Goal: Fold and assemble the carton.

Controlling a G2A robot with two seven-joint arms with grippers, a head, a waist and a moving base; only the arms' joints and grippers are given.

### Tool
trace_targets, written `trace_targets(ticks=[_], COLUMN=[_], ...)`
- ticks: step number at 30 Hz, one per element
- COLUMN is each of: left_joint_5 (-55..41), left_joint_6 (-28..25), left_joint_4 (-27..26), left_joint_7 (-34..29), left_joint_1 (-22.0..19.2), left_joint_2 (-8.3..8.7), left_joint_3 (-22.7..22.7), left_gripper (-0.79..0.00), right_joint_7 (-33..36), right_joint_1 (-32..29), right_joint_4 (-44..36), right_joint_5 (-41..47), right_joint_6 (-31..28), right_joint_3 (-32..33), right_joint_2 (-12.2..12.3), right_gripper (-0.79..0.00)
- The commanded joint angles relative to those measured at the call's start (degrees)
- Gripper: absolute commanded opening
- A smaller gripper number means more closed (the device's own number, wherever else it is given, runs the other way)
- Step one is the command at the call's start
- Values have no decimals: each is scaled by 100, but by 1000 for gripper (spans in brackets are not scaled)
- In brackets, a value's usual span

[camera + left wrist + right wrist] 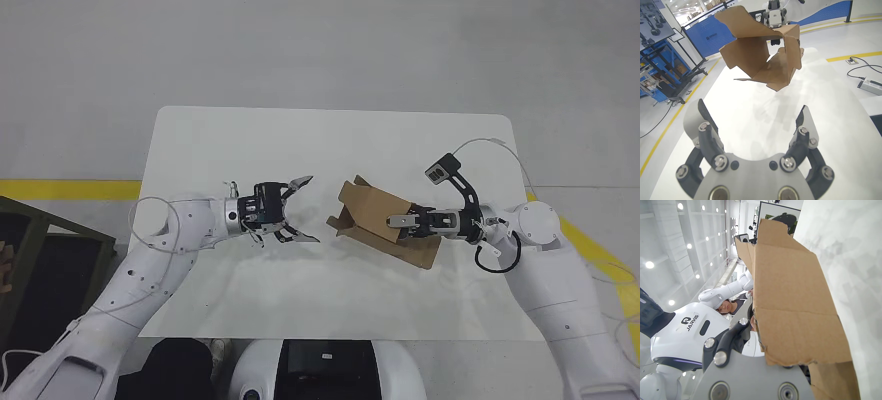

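Looking down from the top camera, I saw the carton [372,208] held over the right half of the white table [200,140], well short of any edge. Its long axis ran on a diagonal, from the end nearer the table's middle and far side back toward the right arm and the near side. The right gripper [398,221] was clamped on one cardboard wall at the end nearest the right arm, with one finger outside the panel and the other inside. In the left wrist view the carton [776,70] pointed its open mouth straight at that camera. It was a skewed tube, not yet squared, with loose flaps splayed out around the opening. It looked raised above the tabletop, though I could not tell whether its lowest corner touched. The left gripper [311,210] sat level with that open end and near it but apart from it. Its fingers [705,113] were spread wide and held nothing.
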Motion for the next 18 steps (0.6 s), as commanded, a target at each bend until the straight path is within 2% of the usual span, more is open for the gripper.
trace_targets(ticks=[1,4,6,10,18], left_joint_5=[-85,-268,-149,-220,-468], left_joint_6=[-44,-477,-553,-868,-958], left_joint_4=[-77,-135,-200,-472,-631], left_joint_7=[-63,-348,-778,-1140,-1224], left_joint_1=[63,91,93,225,287], left_joint_2=[-2,16,36,74,122], left_joint_3=[12,-8,-25,-48,236], left_gripper=[0,0,0,0,0], right_joint_7=[0,-216,-241,-206,-99], right_joint_1=[0,-80,-117,-155,-156], right_joint_4=[0,-160,-246,-313,-349], right_joint_5=[0,-111,-176,-218,-209], right_joint_6=[0,40,51,71,42], right_joint_3=[0,-2,16,36,-67], right_joint_2=[0,4,15,31,22], right_gripper=[-785,-785,-785,-785,-785])
